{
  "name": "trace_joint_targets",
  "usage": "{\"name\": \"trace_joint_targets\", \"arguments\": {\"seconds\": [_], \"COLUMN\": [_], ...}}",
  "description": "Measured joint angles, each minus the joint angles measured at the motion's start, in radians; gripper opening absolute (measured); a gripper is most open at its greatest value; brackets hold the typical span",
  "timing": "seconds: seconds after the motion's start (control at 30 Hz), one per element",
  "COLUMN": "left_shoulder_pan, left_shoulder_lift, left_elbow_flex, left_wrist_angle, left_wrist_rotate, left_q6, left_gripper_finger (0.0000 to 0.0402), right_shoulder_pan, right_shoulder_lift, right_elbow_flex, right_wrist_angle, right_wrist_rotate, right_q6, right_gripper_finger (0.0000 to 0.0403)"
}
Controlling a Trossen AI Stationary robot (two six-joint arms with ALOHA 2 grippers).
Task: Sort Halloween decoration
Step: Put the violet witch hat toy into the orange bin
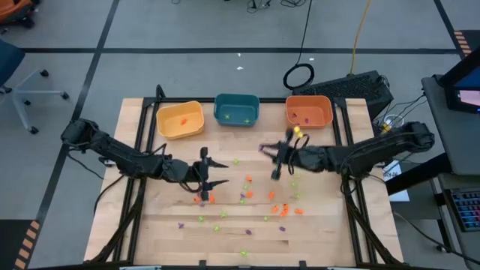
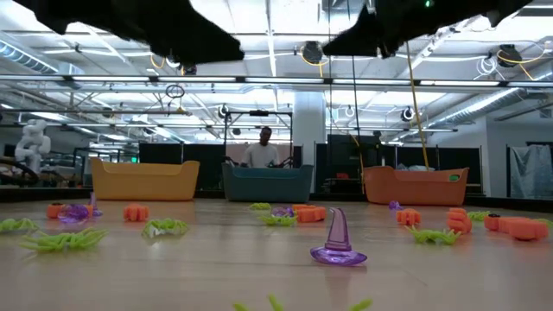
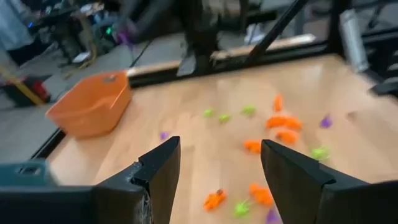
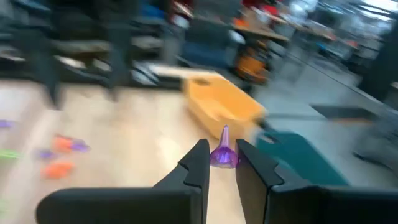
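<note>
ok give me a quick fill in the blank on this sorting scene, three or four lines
1. The right pincer is shut on a small ____ witch hat.
2. The left pincer hangs over the table with its fingers ____.
3. At the table's far edge, the teal bin stands between the yellow bin and the ____ bin.
4. Scattered on the table are orange, purple and light-____ trinkets.

Missing words: purple; open; orange; green

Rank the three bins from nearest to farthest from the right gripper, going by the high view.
Measured from the right gripper, shut on a purple witch hat:
1. Teal bin, at the table's far middle.
2. Orange bin, far right.
3. Yellow bin, far left.
</note>
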Motion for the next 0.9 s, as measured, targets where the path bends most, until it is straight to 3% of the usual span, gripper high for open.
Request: {"name": "trace_joint_targets", "arguments": {"seconds": [0.23,0.47,0.9], "left_shoulder_pan": [0.059,0.088,0.097], "left_shoulder_lift": [-0.001,0.000,0.000], "left_elbow_flex": [0.000,0.000,0.000], "left_wrist_angle": [-0.024,-0.108,-0.109], "left_wrist_rotate": [-0.002,-0.001,0.012], "left_q6": [-0.066,-0.070,-0.095], "left_gripper_finger": [0.0223,0.0223,0.0223], "right_shoulder_pan": [-0.214,-0.460,-0.909], "right_shoulder_lift": [-0.138,-0.184,-0.145], "right_elbow_flex": [0.000,0.000,0.000], "right_wrist_angle": [-0.234,-0.370,-0.577], "right_wrist_rotate": [0.032,0.023,-0.392], "right_q6": [-0.007,-0.021,0.132], "right_gripper_finger": [0.0043,0.0043,0.0043]}}
